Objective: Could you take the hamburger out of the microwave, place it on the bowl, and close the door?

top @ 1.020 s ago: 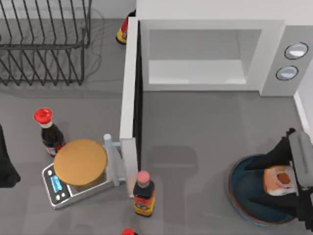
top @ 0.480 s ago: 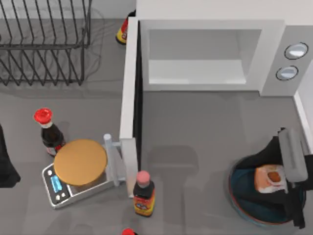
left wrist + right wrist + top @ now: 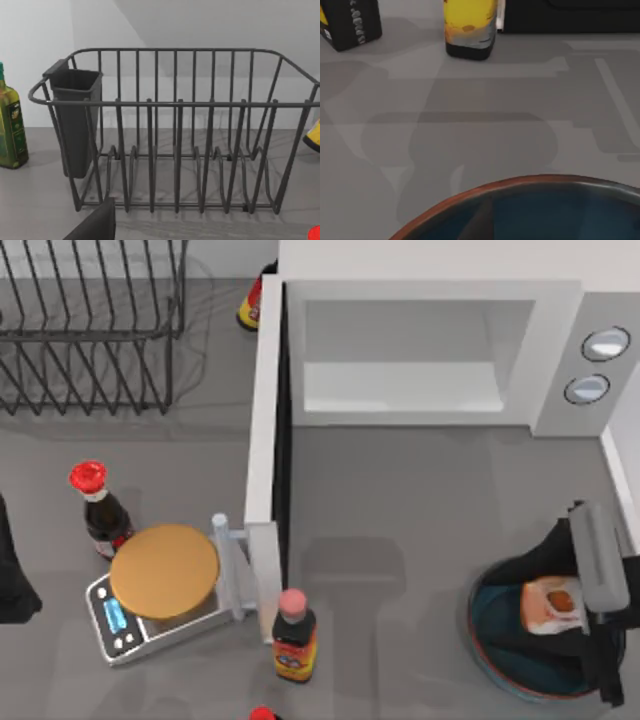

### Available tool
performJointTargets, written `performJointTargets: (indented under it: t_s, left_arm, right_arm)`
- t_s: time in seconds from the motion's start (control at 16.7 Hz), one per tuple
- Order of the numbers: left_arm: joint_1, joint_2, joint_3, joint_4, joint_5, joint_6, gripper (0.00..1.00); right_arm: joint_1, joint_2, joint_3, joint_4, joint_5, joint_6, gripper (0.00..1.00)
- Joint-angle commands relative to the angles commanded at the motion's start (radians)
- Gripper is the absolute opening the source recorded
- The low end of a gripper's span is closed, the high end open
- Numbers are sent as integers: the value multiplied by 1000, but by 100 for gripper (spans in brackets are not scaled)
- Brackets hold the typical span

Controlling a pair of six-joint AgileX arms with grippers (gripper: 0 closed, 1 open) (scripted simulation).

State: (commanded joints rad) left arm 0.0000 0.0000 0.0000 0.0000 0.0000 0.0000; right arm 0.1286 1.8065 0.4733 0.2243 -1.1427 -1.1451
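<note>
The hamburger [image 3: 552, 605], a small tan bun with an orange-red spot, sits low inside the dark blue bowl [image 3: 480, 630] at the table's front right. My right gripper [image 3: 520, 608] reaches over the bowl, its black fingers [image 3: 535, 570] pressed against both sides of the bun. The right wrist view has the bowl's reddish-brown rim [image 3: 485, 187] close below the camera. The white microwave [image 3: 440, 350] stands at the back with an empty cavity. Its door [image 3: 265, 440] is swung wide open toward the front, handle [image 3: 228, 570] facing left. My left arm [image 3: 10, 585] is parked at the left edge.
A wire dish rack [image 3: 90, 330] fills the back left. By the door's tip stand a silver scale with an orange-tan disc [image 3: 165, 570], a red-capped bottle [image 3: 100, 510] and a pink-capped bottle [image 3: 293, 635]. A yellow bottle [image 3: 250, 300] is behind the door hinge.
My right gripper carried the hamburger a little to the left and lower into the bowl during the first half second. Nothing has moved since then.
</note>
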Motion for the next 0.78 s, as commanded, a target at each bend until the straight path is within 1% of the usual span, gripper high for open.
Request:
performJointTargets:
  t_s: [0.48, 0.54, 0.78]
  left_arm:
    - [0, 0, 0, 0, 0, 0, 100]
    - [0, 0, 0, 0, 0, 0, 100]
    - [0, 0, 0, 0, 0, 0, 100]
  right_arm:
    - [0, 0, 0, 0, 0, 0, 98]
    - [0, 0, 0, 0, 0, 0, 100]
    - [0, 0, 0, 0, 0, 0, 100]
